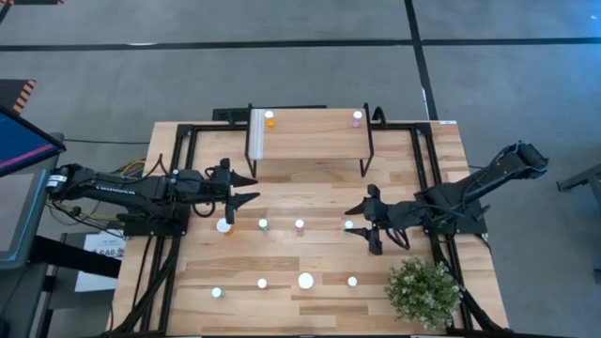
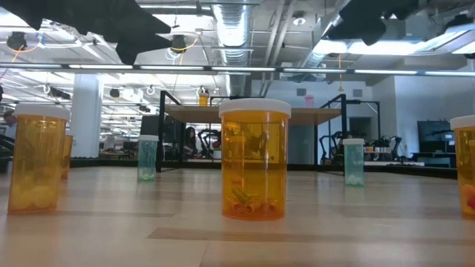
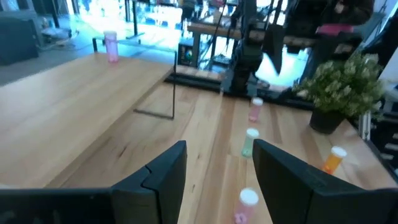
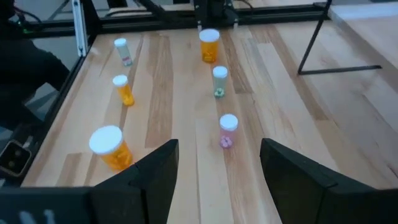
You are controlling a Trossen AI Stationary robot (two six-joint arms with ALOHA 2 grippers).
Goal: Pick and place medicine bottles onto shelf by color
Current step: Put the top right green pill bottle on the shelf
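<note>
Bottles: only two stand on the shelf (image 1: 310, 141), an orange one (image 1: 269, 118) far left, a pink one (image 1: 357, 117) far right. Nine more dot the table (image 1: 310, 258) while the left gripper (image 1: 246, 188) and right gripper (image 1: 360, 225) hover open-jawed and empty.

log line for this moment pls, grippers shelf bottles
left gripper: open, empty, by shelf | right gripper: open, empty, mid-table | shelf: orange bottle, pink bottle | table: other bottles unplaced
</note>
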